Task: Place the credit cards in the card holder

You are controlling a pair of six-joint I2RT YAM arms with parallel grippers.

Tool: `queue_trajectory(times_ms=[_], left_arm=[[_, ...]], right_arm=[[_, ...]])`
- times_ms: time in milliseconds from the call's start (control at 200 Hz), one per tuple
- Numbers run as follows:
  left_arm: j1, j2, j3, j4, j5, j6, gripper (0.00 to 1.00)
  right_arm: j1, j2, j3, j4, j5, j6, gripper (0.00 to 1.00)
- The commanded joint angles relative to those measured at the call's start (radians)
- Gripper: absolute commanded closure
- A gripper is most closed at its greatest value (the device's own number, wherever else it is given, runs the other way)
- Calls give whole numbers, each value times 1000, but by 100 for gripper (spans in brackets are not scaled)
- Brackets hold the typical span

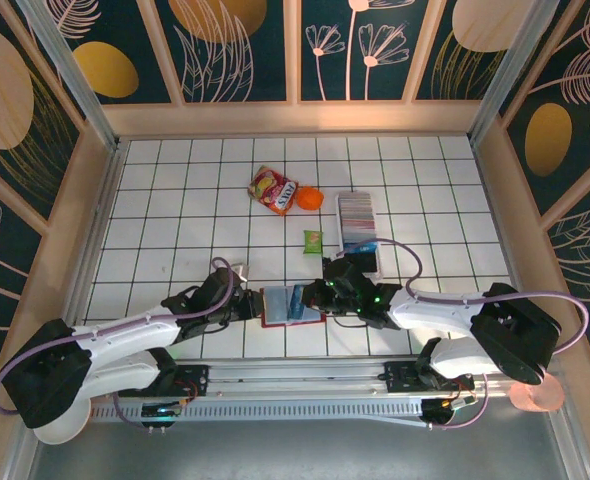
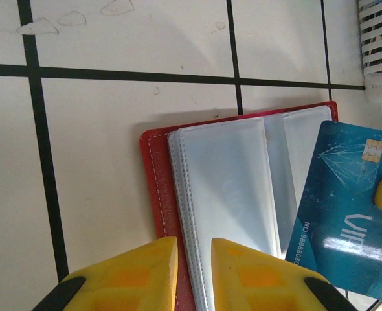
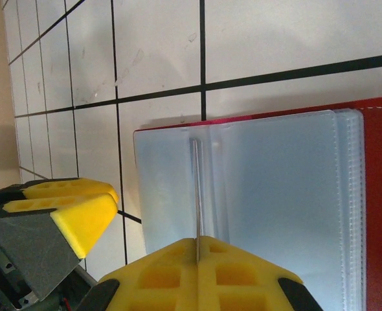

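Now, your card holder (image 1: 287,305) lies open on the tiled table (image 1: 175,200), near the front edge and between your two arms. From above you see the left gripper (image 1: 247,305) at its left end and the right gripper (image 1: 320,295) at its right end, but the arms' own bulk hides the fingertips there.

The left wrist camera gives you what the top one can't. The yellow fingers (image 2: 139,272) stand a narrow gap apart over the holder's red edge and clear sleeves, with nothing clamped between them. Whether they press down on it, you can't tell. That same view shows the blue card (image 2: 340,220) face up with its chip showing, tilted over the right part of the holder. A yellow pad of the right gripper sits on the card's right edge.

Switch to the right wrist and the card becomes a thin line seen edge-on. It is pinched between the closed yellow pads (image 3: 158,272), with its free end over the sleeves.

Up top you also get the wider table. The long white tray (image 1: 339,215) of cards (image 1: 357,210) lies just beyond the right gripper, with a small green packet (image 1: 313,240) to its left. Farther off, a red-and-yellow snack packet (image 1: 273,190) lies just beside an orange round thing (image 1: 310,198).
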Motion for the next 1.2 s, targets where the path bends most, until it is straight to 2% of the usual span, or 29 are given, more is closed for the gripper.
queue_trajectory(times_ms=[0, 360, 596, 1196], left_arm=[[-6, 15, 13, -3, 28, 13, 81], [-6, 63, -7, 46, 60, 11, 80], [-6, 138, -12, 53, 40, 17, 86], [-5, 82, -49, 43, 44, -8, 89]], right_arm=[[-3, 4, -15, 18, 7, 2, 100], [-2, 80, -20, 115, -39, 22, 100], [4, 113, -23, 138, -59, 37, 100], [3, 183, 2, 176, -101, 54, 100]])
